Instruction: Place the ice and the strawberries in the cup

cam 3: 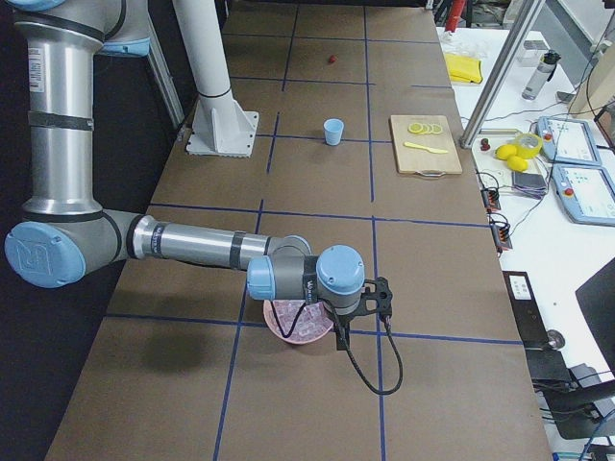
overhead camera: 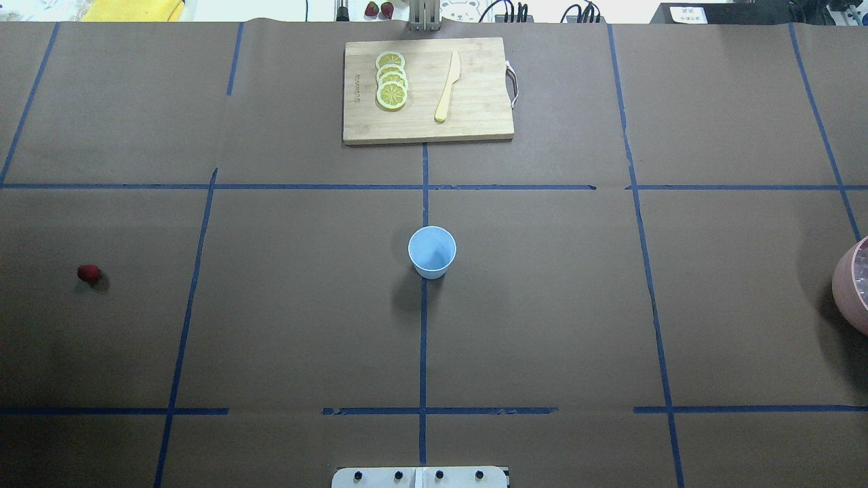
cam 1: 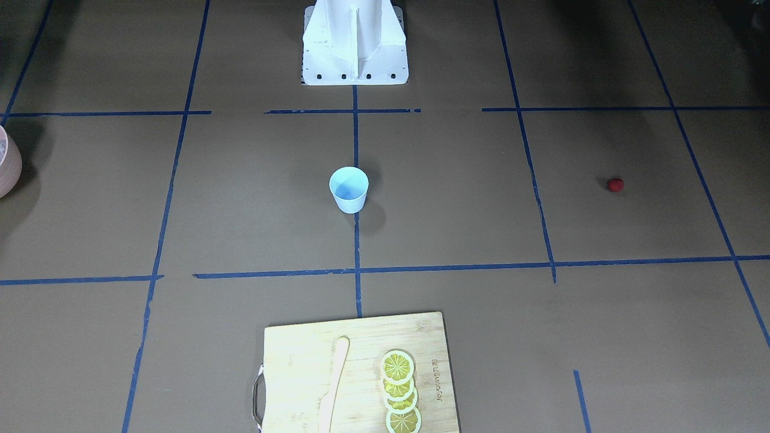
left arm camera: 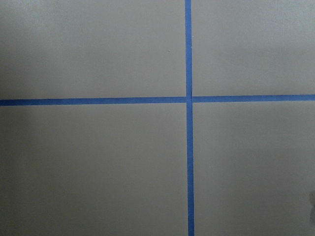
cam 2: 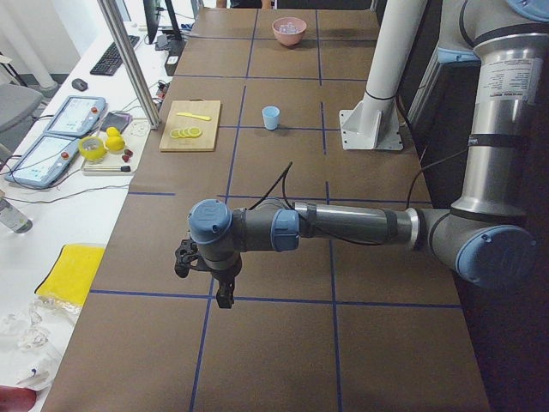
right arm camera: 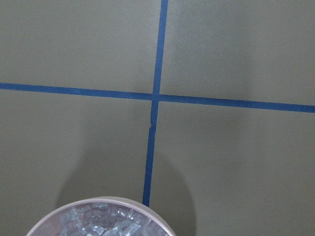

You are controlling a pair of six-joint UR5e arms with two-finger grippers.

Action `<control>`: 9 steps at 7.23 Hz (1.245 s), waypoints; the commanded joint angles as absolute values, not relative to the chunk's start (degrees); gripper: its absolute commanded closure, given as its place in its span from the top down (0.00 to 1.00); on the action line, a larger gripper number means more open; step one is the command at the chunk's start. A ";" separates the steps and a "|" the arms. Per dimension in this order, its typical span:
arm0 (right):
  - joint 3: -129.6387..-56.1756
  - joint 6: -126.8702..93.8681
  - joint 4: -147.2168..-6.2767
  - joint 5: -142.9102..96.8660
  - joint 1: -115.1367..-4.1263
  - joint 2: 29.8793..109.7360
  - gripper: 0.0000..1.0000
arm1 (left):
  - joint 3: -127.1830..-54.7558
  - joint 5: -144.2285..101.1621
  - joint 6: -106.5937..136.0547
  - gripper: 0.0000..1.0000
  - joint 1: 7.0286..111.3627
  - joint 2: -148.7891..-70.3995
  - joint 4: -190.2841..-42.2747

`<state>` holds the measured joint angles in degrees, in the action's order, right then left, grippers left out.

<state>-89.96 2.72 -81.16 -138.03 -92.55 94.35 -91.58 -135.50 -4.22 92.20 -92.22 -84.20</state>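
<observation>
The pale blue cup (overhead camera: 432, 252) stands upright and empty at the table's middle; it also shows in the front view (cam 1: 349, 189). One red strawberry (overhead camera: 89, 273) lies far out on my left side, and shows in the front view (cam 1: 615, 184) too. Clear ice cubes (right arm camera: 98, 221) fill a pink bowl (overhead camera: 844, 285) at the right edge. My left gripper (cam 2: 202, 266) hovers over bare table near the table's left end; it is open. My right gripper (cam 3: 370, 298) hangs beside the pink bowl (cam 3: 288, 327); it is open too.
A wooden cutting board (overhead camera: 475, 115) at the far middle edge holds several lemon slices (overhead camera: 391, 80) and a wooden knife (overhead camera: 448, 86). The robot's white base (cam 1: 355, 45) stands at the near edge. Blue tape lines cross the brown table.
</observation>
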 commanded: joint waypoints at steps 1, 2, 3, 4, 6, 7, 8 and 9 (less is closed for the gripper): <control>-90.26 2.72 -81.12 -136.34 -92.46 94.48 0.99 | -91.58 -135.53 -4.22 1.00 92.20 -92.20 -84.20; -90.26 2.64 -81.12 -136.32 -92.46 94.40 0.99 | -91.58 -135.53 -4.22 1.00 92.20 -92.20 -84.20; -90.00 2.72 -81.21 -136.23 -92.46 94.31 0.99 | -91.58 -135.53 -4.13 1.00 92.28 -92.20 -84.20; -90.00 2.72 -81.21 -136.23 -92.46 94.22 0.99 | -91.58 -135.44 -4.13 1.00 92.20 -92.28 -84.20; -90.00 2.64 -81.12 -136.76 -92.46 93.69 0.99 | -91.58 -135.35 -4.22 1.00 92.28 -92.20 -84.20; -90.26 2.55 -80.51 -136.58 -92.46 94.47 1.00 | -91.67 -135.44 -4.13 1.00 92.29 -92.28 -84.20; -90.26 2.81 -80.42 -136.50 -92.20 94.48 0.99 | -91.67 -135.44 -4.22 1.00 92.29 -92.20 -84.20; -91.39 2.81 -80.33 -136.41 -90.72 94.57 0.99 | -91.76 -135.53 -4.22 1.00 92.29 -92.20 -84.20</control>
